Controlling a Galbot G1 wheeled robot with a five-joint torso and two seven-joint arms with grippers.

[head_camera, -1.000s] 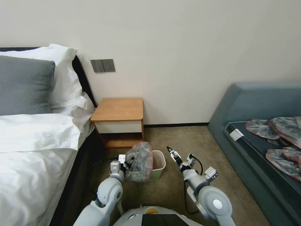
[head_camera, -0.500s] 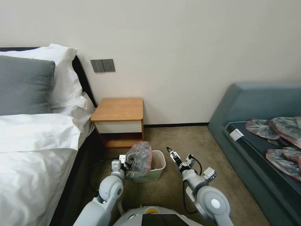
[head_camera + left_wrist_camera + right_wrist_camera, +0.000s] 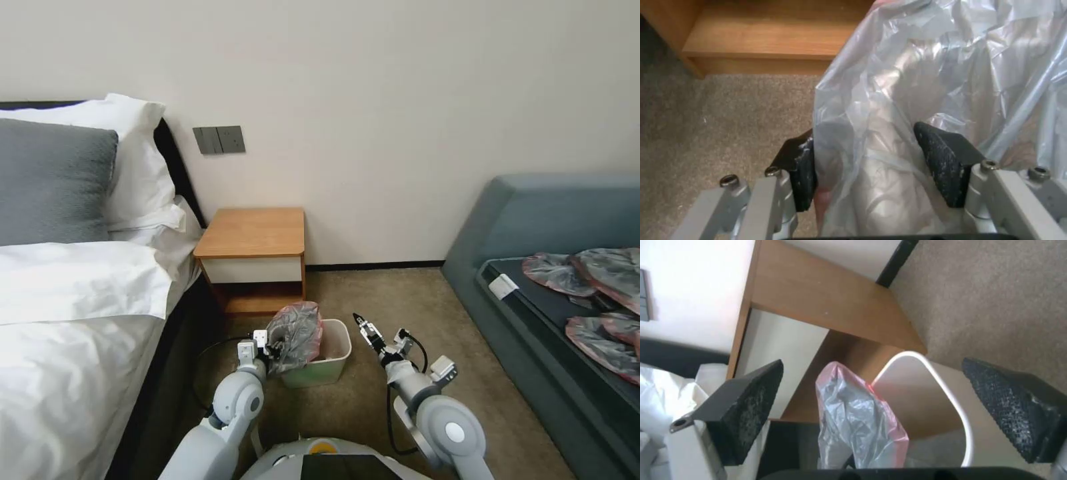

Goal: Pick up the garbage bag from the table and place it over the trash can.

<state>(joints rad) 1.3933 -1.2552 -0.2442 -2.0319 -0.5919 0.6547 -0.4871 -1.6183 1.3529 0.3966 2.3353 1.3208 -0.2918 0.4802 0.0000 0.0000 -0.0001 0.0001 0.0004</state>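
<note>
The garbage bag (image 3: 295, 333), wrinkly grey film with a pinkish-red rim, stands bunched over the left side of the trash can (image 3: 337, 341), a small cream bin on the carpet. My left gripper (image 3: 264, 347) is at the can's left side, closing on the garbage bag (image 3: 871, 133), whose film fills the gap between its black pads (image 3: 942, 160). My right gripper (image 3: 365, 328) hovers open just right of the can, apart from it. Between its spread fingers I see the bag (image 3: 853, 420) and the can's white rim (image 3: 947, 386). The table (image 3: 253, 233) stands behind the can, its top bare.
A bed (image 3: 73, 293) with white linen runs along the left. A blue-grey sofa (image 3: 533, 227) at the right carries more crumpled bags (image 3: 600, 280). A dark cable (image 3: 203, 360) loops on the carpet by the left arm. Open carpet (image 3: 400, 293) lies right of the can.
My left gripper has drawn down with the bag, so the bag sits lower and more of the can's front wall shows. The right gripper has barely shifted.
</note>
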